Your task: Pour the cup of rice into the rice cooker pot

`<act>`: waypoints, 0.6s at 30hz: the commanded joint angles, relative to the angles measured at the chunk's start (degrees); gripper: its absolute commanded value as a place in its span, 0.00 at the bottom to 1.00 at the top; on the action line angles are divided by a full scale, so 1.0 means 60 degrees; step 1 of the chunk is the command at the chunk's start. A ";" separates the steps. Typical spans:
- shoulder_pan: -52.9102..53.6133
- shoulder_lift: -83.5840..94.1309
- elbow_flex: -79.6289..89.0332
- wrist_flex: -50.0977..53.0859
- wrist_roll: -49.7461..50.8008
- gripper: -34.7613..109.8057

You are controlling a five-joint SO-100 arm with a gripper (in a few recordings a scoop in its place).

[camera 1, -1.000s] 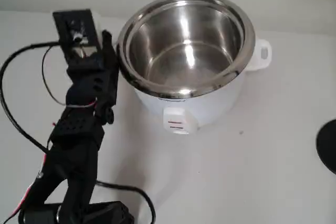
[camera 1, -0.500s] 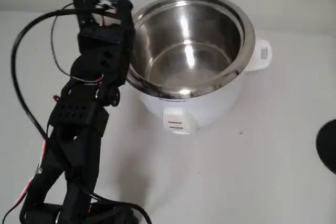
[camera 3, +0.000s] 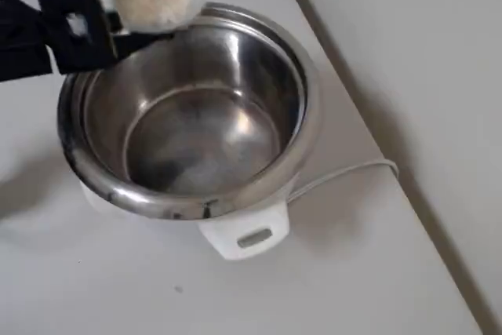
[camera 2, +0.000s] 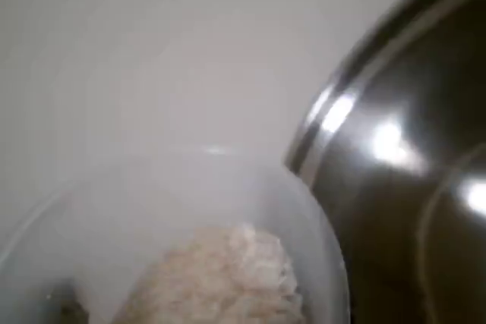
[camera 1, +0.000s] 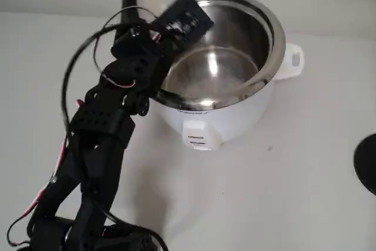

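Cup [camera 2: 182, 240]: you see it nearest the lens in the wrist view, filling the lower left of the frame, its translucent wall blurred; in the overhead view it sits at the upper left, over the pot's rim
Rice [camera 2: 228, 278]: a pale grainy heap lies inside the cup, so you have nothing poured out yet as far as the frames tell
Gripper [camera 3: 118, 25]: black parts reach to the cup in the overhead view, so you seem to be carrying it; how the jaws stand you cannot tell, as blur and the cup hide them
Rice cooker pot [camera 1: 235, 57]: the steel bowl sits in its white body at the upper middle of the fixed view, and its bottom looks bare of grains
Step in hand: you are bringing the cup over the rim, judging from its place at the pot's edge
Next move: you need the cup's mouth well inside the rim, then a slow roll of the wrist toward the bowl's middle so no grains fall on the table [camera 1: 294, 192]
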 commanded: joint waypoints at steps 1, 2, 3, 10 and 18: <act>0.0249 -0.0308 -0.1685 0.0571 0.2651 0.33; 0.0278 -0.0469 -0.1919 0.0806 0.3193 0.33; 0.0293 -0.0586 -0.2168 0.1128 0.3706 0.33; 0.0190 -0.0703 -0.2651 0.1978 0.6196 0.33; 0.0249 -0.0820 -0.2856 0.2549 0.8394 0.31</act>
